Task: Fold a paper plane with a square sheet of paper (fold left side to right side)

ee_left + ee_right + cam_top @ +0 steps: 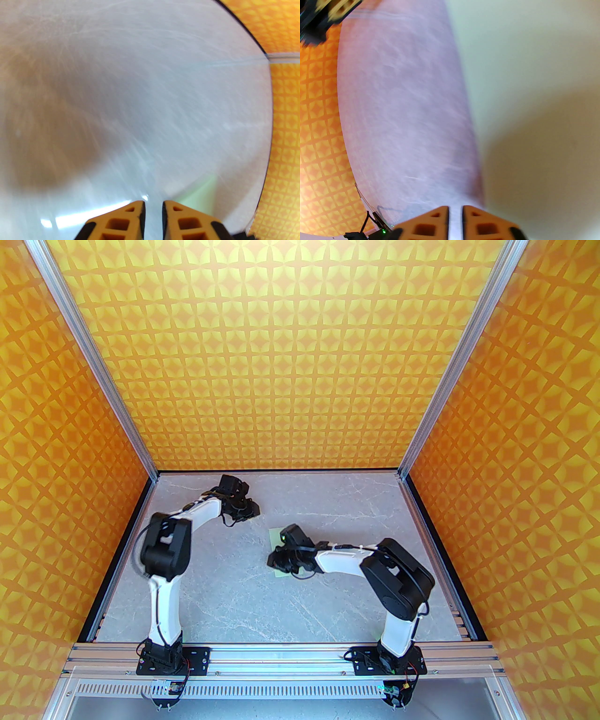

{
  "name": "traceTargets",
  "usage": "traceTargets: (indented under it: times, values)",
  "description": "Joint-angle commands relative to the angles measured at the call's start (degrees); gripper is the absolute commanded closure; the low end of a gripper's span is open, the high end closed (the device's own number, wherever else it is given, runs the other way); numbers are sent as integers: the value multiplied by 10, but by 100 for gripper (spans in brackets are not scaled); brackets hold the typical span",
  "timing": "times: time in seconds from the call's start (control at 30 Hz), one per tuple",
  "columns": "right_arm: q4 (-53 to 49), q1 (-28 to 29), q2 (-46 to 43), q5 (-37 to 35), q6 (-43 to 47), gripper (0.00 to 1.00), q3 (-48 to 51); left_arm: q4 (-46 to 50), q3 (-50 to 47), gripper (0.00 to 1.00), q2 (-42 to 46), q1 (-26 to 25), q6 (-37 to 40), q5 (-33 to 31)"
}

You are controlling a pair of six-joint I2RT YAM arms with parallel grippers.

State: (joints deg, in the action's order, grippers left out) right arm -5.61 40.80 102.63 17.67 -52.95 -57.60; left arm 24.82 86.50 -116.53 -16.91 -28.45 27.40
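Grey-veined stone worktop (pixel 225 596) runs back from the near edge, where both arm bases are bolted. About the middle of it, my right gripper (pixel 275 560) hangs low over the sheet of paper (pixel 273 536), pale mint green and lying on the surface. Its orange fingers (pixel 438 218) stand a narrow slit apart, pinching nothing, and the paper's edge runs just beside them. Farther back, close to the far edge and toward the far-left corner, my left gripper (pixel 250 508) has its fingers (pixel 131 215) barely parted too, gripping nothing.
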Motion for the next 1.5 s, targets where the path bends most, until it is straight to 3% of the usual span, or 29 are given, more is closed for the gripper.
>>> traceTargets:
  times: [0.0,0.13,0.3,0.57,1.03,1.47]
  values:
    - [-77,-18,-64,-55,51,68,-15,-1,-61,78,65,-27,-11,-4]
    - [-117,-46,-112,-96,74,55,17,-35,-120,81,99,-66,-45,-4]
    - [-140,-67,-159,-120,94,43,68,-58,-145,82,80,-114,-61,-4]
    - [-102,-85,-163,-94,76,43,131,-67,-154,82,24,-132,-53,-17]
    - [-79,-85,-126,-56,69,46,131,-35,-77,82,-8,-110,-20,-40]
    - [-59,-85,-97,-18,62,47,129,-44,-103,82,-56,-103,-18,-51]
